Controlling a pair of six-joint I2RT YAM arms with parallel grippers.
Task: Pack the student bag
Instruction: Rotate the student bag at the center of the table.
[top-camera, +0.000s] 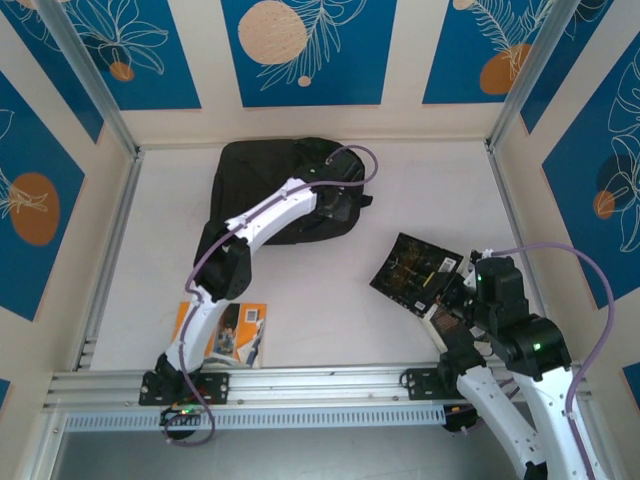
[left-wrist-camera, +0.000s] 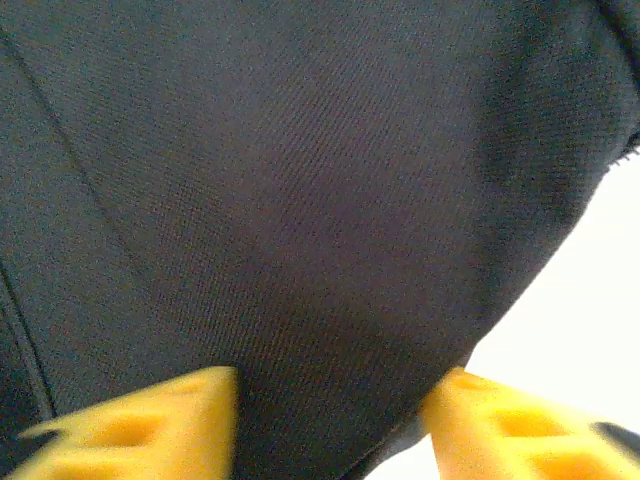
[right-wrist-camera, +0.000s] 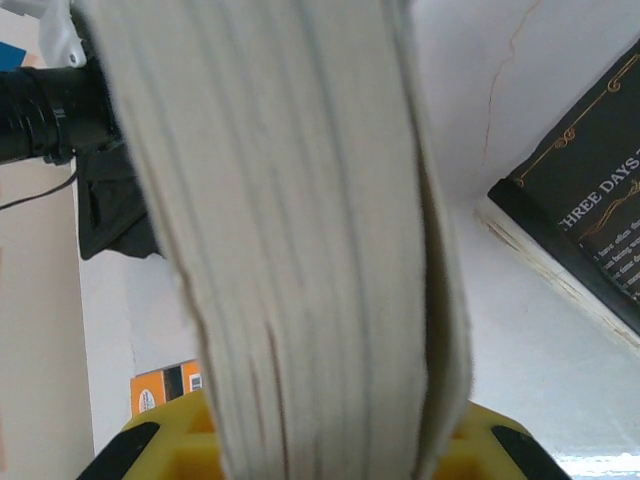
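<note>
Fingers (right-wrist-camera: 175, 442) clamp a book (right-wrist-camera: 300, 250), pages clear from right wrist.

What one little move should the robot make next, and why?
Probably close the left gripper on the large black fabric backpack lying between its yellow fingers, then lift, which may open it. The right gripper clamps a thick pale-paged book, ready to go in.

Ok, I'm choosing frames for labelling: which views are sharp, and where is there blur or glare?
Top external: evenly lit and sharp, the student bag crisp, shadows soft. Left wrist: bag weave visible, yellow fingertips blurred, the table at right blown out white. Right wrist: the close page block is soft, the dark cover with gold print legible.
</note>
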